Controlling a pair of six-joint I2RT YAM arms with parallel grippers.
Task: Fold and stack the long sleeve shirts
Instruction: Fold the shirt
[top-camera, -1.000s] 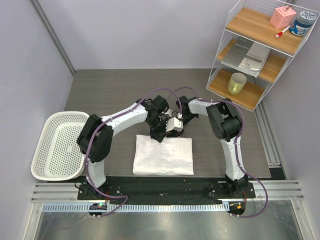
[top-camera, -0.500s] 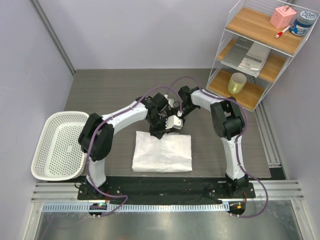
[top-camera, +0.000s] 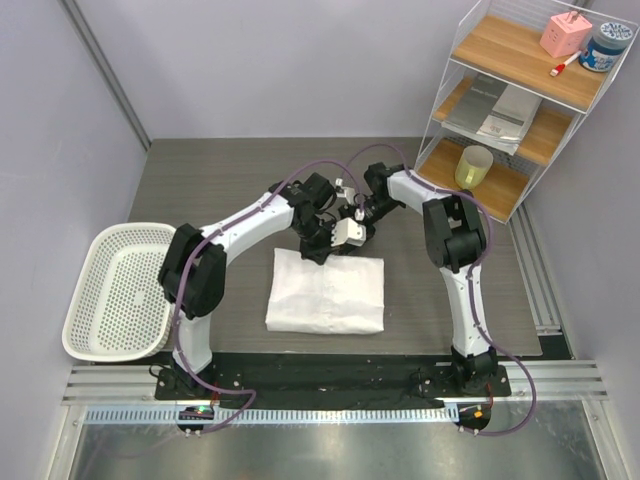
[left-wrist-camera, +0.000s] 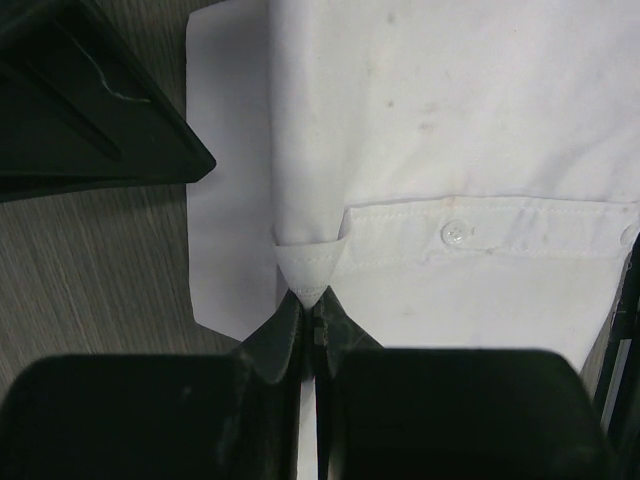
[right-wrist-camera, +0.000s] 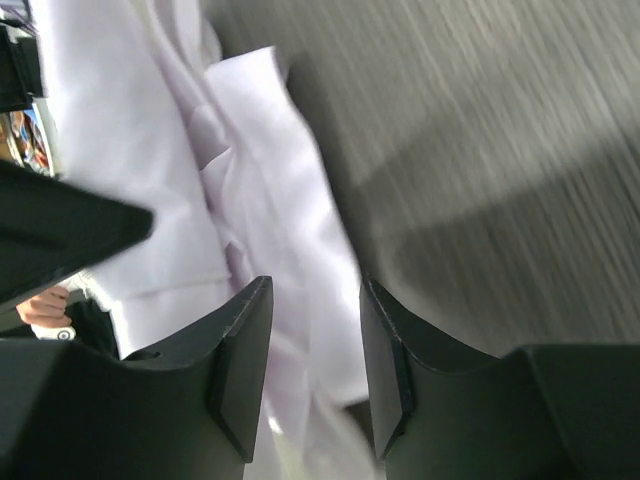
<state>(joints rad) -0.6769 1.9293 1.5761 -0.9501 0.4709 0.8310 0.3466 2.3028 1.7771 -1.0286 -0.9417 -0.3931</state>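
We see a white long sleeve shirt of thin cloth (top-camera: 325, 295) lying folded into a flat rectangle on the dark grey wood-grain table (top-camera: 220, 180). It lies between the two arms, near their bases. Both arms bend over to the shirt's far edge.

The left gripper (left-wrist-camera: 310, 308) has its black fingers pressed together on a small pointed tip of white cloth at that edge. In the left wrist view the tip sits pinched between them, and next to it runs a stitched band with a small clear button (left-wrist-camera: 455, 234). The cloth around the pinch is drawn up into a raised fold.

The right gripper (right-wrist-camera: 315, 295) stands just beside the left one, over the same edge, with its jaws apart. In the right wrist view rumpled white cloth shows through the gap between the fingers. It is blurred, and we cannot tell whether either finger touches it.

Well to the left of the shirt, at the table's edge, sits a white perforated plastic basket (top-camera: 110, 290). To the right of the table stands a wire-frame shelf with three wooden boards (top-camera: 500, 45). A pale yellow cup (top-camera: 473, 167) stands on the lowest board, flat grey-white booklets (top-camera: 495, 105) lie on the middle one, and a pink box (top-camera: 565, 35) sits on the top one.
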